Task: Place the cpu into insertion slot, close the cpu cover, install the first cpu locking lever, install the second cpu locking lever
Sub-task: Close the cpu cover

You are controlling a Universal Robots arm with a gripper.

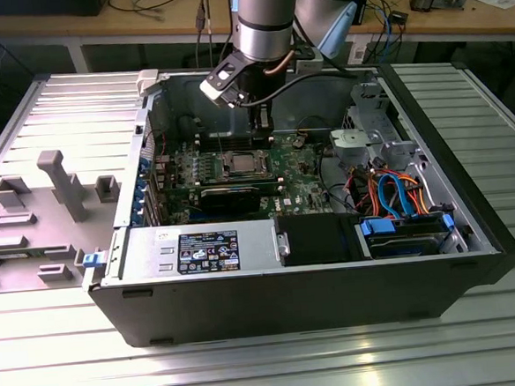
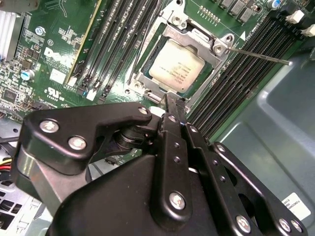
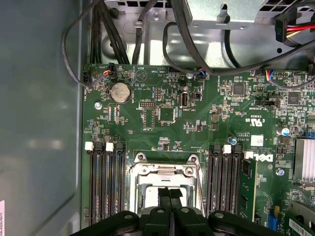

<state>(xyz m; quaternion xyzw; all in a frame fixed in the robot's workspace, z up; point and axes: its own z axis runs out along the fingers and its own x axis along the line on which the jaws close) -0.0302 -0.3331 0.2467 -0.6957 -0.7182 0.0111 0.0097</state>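
End effector (image 2: 171, 101) hangs with its fingers pressed together and nothing between them, close over the edge of the insertion slot (image 3: 134, 182) inside the open computer case (image 1: 291, 297).
The cpu (image 2: 177, 69) lies seated in the slot with the cpu cover (image 2: 193, 35) down around it. 1 thin locking lever (image 2: 258, 55) juts out sideways over the memory slots (image 2: 110, 49), which flank the socket on 2 sides. Black cables (image 3: 177, 24) loop beyond the board, a coin battery (image 3: 119, 92) sits near them, and grey fixtures (image 1: 58, 185) stand on the bench (image 1: 269, 360) at the exterior view's left.
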